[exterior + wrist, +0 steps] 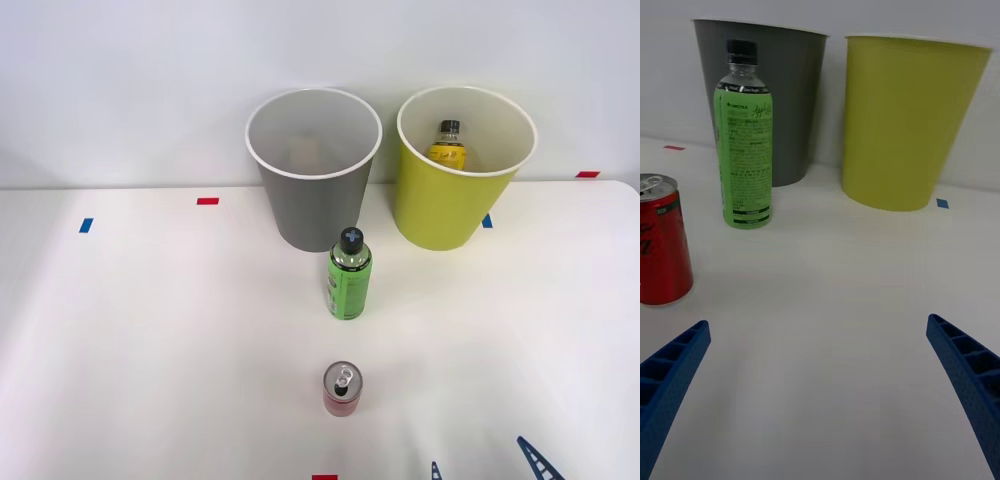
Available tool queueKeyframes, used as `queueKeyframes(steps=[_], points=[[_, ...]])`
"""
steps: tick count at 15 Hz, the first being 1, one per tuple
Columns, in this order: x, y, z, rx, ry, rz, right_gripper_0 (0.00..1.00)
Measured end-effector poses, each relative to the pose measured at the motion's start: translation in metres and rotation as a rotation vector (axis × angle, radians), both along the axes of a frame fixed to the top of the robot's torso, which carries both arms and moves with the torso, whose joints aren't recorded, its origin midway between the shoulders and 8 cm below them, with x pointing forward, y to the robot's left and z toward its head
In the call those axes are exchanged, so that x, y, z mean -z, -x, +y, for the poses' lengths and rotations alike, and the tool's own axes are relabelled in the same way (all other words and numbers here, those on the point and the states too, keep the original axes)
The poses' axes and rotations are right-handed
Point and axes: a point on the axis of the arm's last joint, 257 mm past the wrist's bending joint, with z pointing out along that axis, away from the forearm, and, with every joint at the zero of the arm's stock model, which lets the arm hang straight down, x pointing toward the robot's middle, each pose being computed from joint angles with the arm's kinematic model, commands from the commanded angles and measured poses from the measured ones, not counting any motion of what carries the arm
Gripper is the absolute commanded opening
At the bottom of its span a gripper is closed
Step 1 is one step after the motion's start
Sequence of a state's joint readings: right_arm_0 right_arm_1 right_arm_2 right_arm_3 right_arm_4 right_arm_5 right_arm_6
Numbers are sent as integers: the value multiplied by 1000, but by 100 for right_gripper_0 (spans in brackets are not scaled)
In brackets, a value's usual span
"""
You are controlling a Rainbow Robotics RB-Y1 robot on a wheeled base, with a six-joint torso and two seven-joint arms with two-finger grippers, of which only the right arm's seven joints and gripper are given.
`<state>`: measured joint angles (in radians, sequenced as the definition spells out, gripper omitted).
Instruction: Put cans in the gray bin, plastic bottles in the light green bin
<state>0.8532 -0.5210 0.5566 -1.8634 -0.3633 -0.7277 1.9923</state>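
**Claw wide open, nothing gripped**

Low over the white surface (pixel 150 330), right claw (pixel 820 375) spread wide, blue fingers (pixel 674 367) empty. Just ahead and to the robot's left, red can (pixel 341 390) upright. Beyond that, green bottle (pixel 349 275) upright, right before the gray bin (pixel 312 170). Beside it, light green bin (pixel 455 205) with the yellow-orange bottle (pixel 447 143) inside.

Bare table (pixel 835 315) lies ahead between my spread fingers (pixel 966 371). Red can (pixel 662 240) and green bottle (pixel 745 135) stand off to one side, bins behind.
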Motion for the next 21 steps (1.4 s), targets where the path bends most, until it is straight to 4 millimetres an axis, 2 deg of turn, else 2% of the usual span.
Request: queueKeyframes(steps=[9,18,21], points=[[-4,-13,59,-259,-86,6,100],[-1,-21,72,-236,-53,-2,100],[11,-30,74,-233,-50,-25,100]])
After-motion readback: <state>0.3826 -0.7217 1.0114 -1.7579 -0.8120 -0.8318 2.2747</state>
